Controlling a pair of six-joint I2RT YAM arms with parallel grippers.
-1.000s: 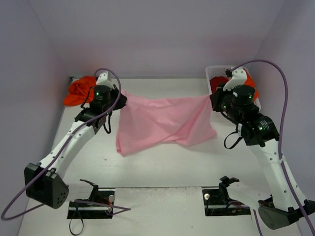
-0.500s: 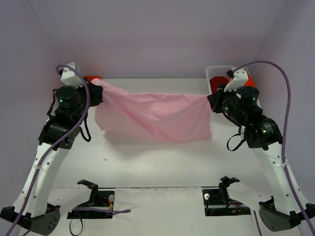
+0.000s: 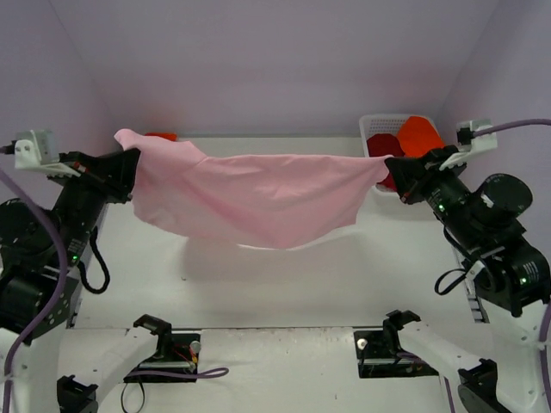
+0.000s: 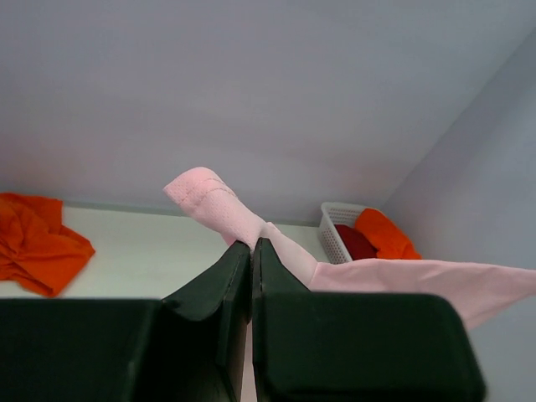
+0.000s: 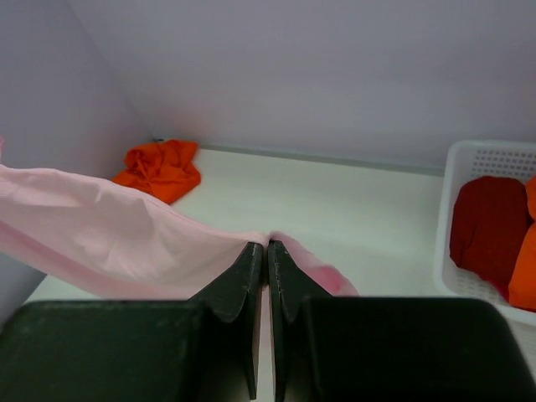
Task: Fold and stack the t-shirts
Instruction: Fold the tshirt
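The light pink t-shirt (image 3: 250, 194) hangs stretched in the air between my two grippers, sagging in the middle above the table. My left gripper (image 3: 131, 160) is shut on its left end; the pinched cloth shows in the left wrist view (image 4: 219, 209) above the gripper (image 4: 251, 244). My right gripper (image 3: 394, 168) is shut on its right end, with the cloth (image 5: 109, 243) running left from the gripper (image 5: 268, 247). An orange t-shirt (image 5: 161, 167) lies crumpled at the far left. A dark red t-shirt (image 3: 382, 146) and another orange t-shirt (image 3: 420, 133) sit in the basket.
The white latticed basket (image 3: 370, 126) stands at the far right against the back wall. Two black fixtures (image 3: 164, 353) sit near the front edge by the arm bases. Walls close in the table on three sides.
Both arms have risen and spread apart, lifting the pink t-shirt off the table and pulling it out wide and taut. The left arm swung far to the left.
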